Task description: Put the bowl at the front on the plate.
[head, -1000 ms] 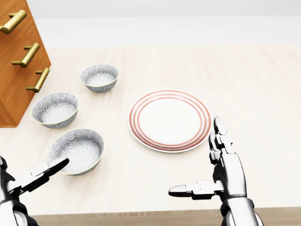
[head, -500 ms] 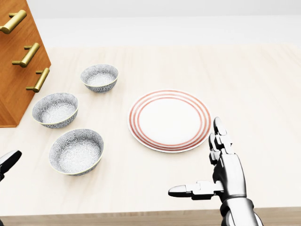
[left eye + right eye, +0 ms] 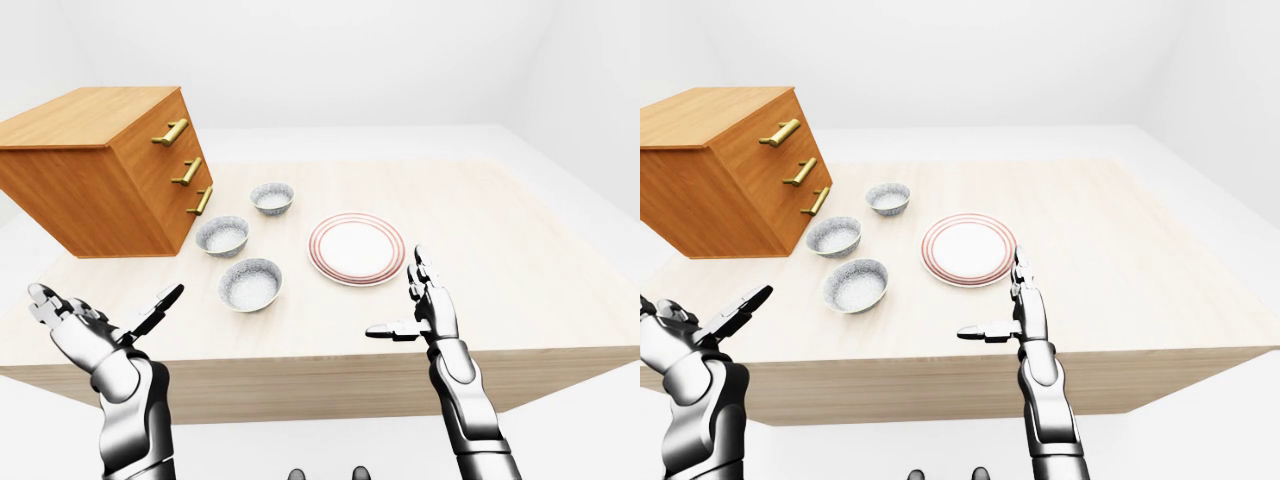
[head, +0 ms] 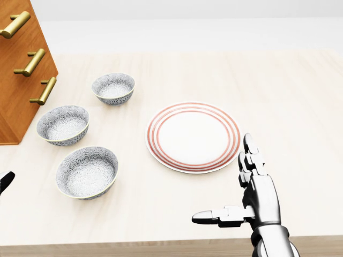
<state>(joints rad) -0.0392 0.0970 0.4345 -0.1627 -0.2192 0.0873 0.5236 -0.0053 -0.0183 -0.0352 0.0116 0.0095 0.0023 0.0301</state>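
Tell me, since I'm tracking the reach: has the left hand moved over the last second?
Yes. In the head view the left hand has pulled left, away from the bottom bowl; only a dark tip shows at the left edge.

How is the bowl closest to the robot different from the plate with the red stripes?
The bowl is deep with tall sides; the plate is flat and wider. The bowl has a grey speckled pattern all over; the plate is plain white in the middle with red rings near its rim. Both are round, both are empty, and both sit on the wooden table.
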